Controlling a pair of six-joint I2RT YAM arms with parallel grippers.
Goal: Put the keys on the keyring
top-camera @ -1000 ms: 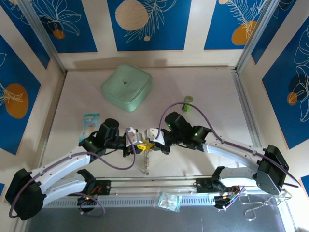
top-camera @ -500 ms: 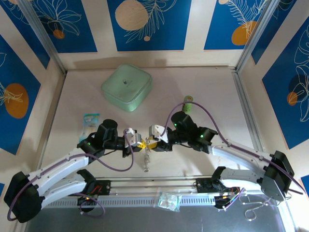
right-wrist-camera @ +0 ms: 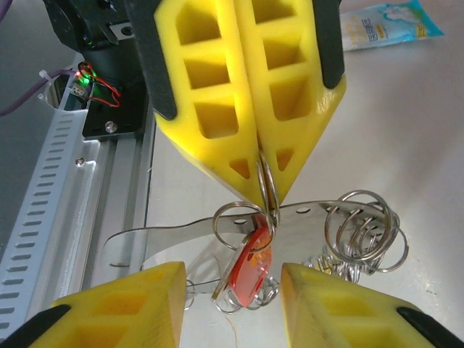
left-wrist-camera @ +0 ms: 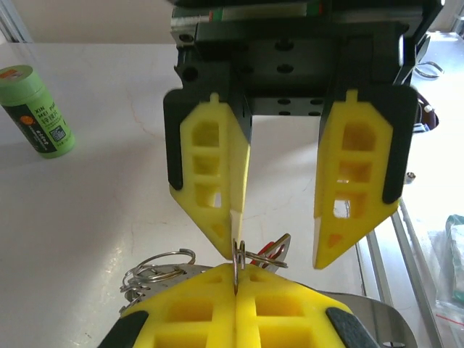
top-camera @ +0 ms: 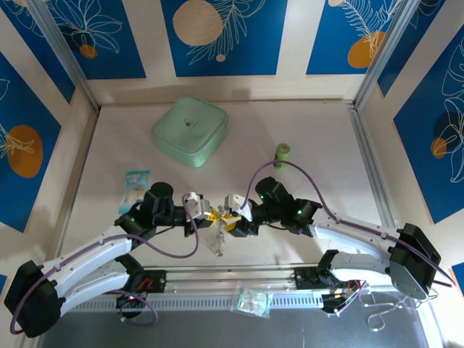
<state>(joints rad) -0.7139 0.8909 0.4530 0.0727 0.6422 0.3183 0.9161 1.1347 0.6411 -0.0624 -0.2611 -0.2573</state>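
Left wrist view: the left tool (left-wrist-camera: 235, 283) has its yellow fingers pressed flat together, clamped on the thin wire of the keyring (left-wrist-camera: 238, 259), which stands edge-on between the tips. Facing it, the right tool (left-wrist-camera: 278, 255) has its fingers well apart and grips nothing; one tip sits just beside the pinched ring.

From the right wrist, the red key (right-wrist-camera: 251, 270) dangles from a linked ring below the left tool's tips. It hangs between the right tool's spread fingers and in front of a flat metal strip (right-wrist-camera: 159, 235). A bunch of loose wire rings (right-wrist-camera: 362, 228) lies next to it over the bench (right-wrist-camera: 406, 145).

The key's blade is hidden behind its red head, and how the rings interlink is hard to make out. From above, the cluster under the meeting tools is a small blur.

A green cylinder (left-wrist-camera: 36, 110), a pale green lid (top-camera: 190, 130) and a blue-white packet (top-camera: 136, 179) lie well apart from the tools.
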